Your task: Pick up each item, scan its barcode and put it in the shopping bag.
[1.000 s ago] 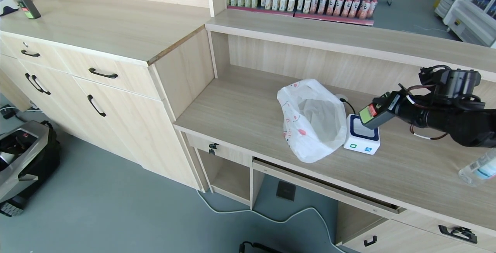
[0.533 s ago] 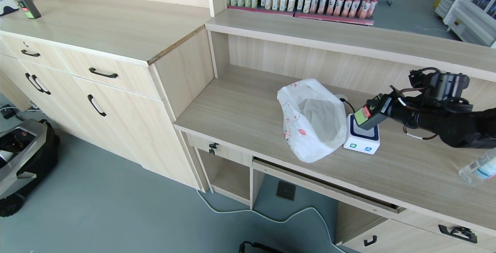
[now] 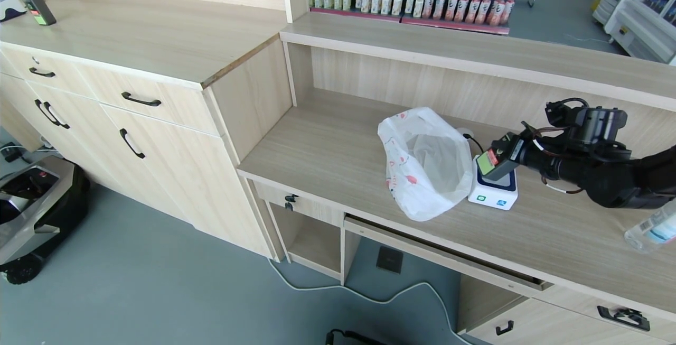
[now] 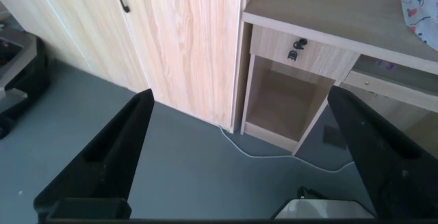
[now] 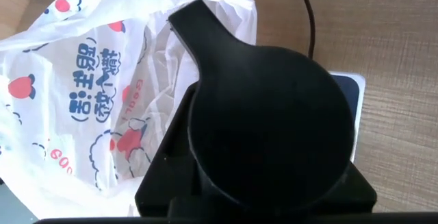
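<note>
Protruding from the right tool [image 3: 513, 151], the box [image 3: 490, 160] overhangs the scanner [image 3: 494, 195].

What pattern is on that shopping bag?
Shopping bag: white with red and blue prints; right wrist view.

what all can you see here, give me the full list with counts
shopping bag: one, white with red prints, lying open on the lower counter
scanner: one, white and blue, beside the bag
held item: one, dark with a green and red face, just above the scanner
clear bottle: one, at the counter's right end
shelf bottles: a long row, mixed colours, behind the counter
handheld device: one, dark, on the cabinet top, far left
floor cable: one, white
right gripper: shut on the held item
left gripper: open, above the grey floor
</note>
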You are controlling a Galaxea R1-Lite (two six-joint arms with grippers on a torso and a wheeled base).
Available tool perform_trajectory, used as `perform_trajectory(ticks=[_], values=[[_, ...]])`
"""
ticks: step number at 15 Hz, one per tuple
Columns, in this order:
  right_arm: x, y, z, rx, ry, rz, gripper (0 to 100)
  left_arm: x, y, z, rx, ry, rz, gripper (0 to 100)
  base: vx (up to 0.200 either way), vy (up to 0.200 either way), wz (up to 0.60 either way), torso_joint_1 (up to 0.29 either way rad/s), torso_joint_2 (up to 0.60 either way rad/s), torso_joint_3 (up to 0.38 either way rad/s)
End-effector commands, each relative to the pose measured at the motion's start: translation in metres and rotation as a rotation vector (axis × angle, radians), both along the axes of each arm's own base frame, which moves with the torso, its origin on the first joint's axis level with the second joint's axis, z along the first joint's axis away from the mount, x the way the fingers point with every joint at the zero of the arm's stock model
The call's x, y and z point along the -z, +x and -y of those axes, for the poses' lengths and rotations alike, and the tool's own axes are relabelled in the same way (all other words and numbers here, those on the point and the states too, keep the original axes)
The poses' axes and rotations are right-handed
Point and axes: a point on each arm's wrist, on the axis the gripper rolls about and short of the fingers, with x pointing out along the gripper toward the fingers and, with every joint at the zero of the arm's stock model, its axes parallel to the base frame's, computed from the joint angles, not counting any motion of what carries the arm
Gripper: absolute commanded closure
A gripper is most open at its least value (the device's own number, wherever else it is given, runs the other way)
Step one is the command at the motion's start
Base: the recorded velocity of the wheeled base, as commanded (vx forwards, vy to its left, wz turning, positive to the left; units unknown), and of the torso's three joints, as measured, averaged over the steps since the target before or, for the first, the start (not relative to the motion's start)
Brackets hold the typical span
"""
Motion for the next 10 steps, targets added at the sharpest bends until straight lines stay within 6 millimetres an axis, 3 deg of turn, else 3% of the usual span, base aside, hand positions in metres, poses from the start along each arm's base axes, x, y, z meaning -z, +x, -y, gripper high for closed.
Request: perform_trajectory(ticks=[1, 10], values=[[0.0055, 0.0017, 0.0001, 0.000, 0.000, -0.014, 100, 0.0000, 0.0000, 0.0000, 0.000, 0.000, 0.001, 0, 0.000, 0.000, 0.00, 0.000, 0.00, 0.000], [0.0078, 0.0071, 0.0005, 0.002, 0.009, -0.011, 100, 0.0000, 0.0000, 0.0000, 0.000, 0.000, 0.001, 0, 0.000, 0.000, 0.00, 0.000, 0.00, 0.000]])
